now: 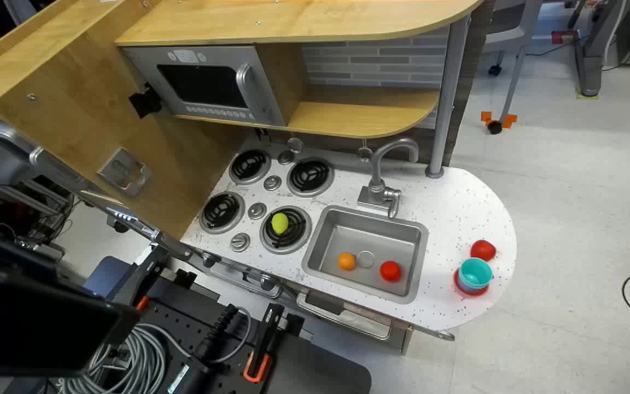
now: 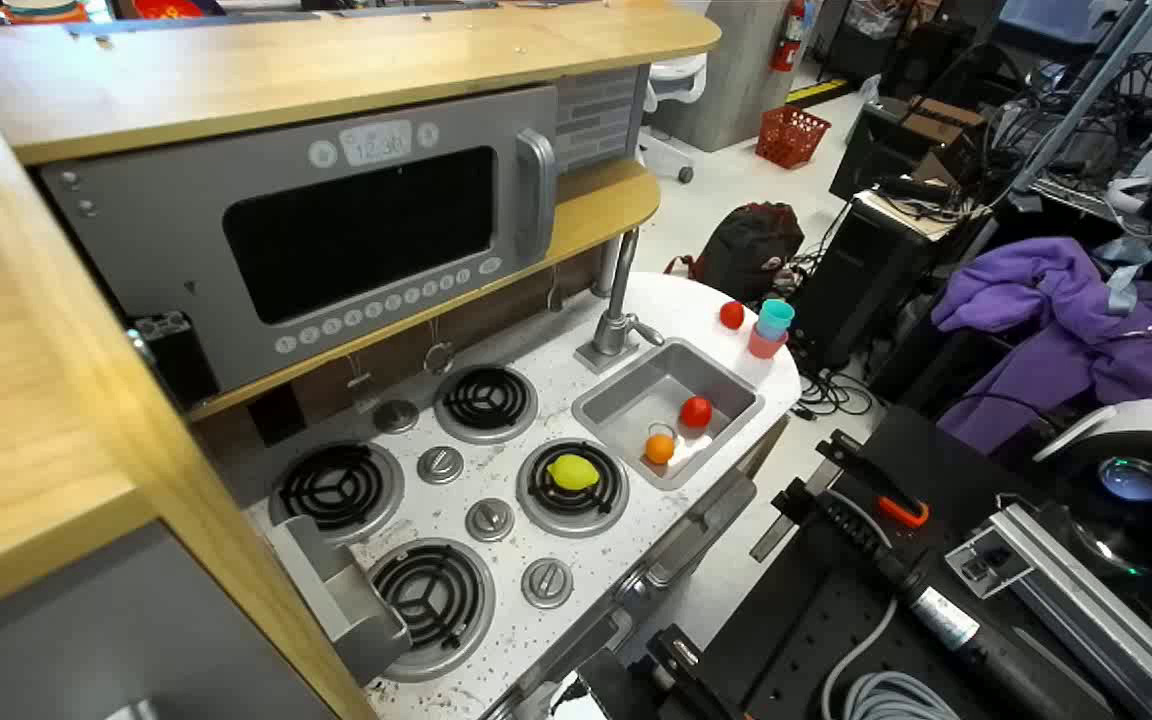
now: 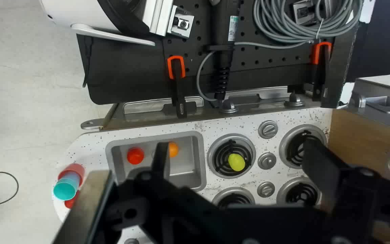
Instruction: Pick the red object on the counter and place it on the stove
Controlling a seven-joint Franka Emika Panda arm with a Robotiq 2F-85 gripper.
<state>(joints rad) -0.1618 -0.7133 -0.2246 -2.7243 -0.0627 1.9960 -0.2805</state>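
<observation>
In an exterior view, the camera faces obliquely down from the front, covering the full counter (image 1: 451, 202). In an exterior view, the camera stands close to the microwave (image 2: 366, 230), facing across the stove (image 2: 446, 515) toward the sink (image 2: 631, 410). My wrist camera looks steeply down past my gripper (image 3: 234, 149). All three views share stove and sink.

premises appear to be a lab housing a toy kitchen (image 1: 348, 186), shown by its toy microwave (image 2: 366, 220), upper left in an exterior view. same view, upper right: tangled cables (image 2: 1016, 130); top edge: a fire extinguisher (image 2: 788, 40). wrist view, top: a perforated black board (image 3: 266, 55) with orange-tipped clamps (image 3: 179, 88) and a coil of grey cable (image 3: 279, 28)
</observation>
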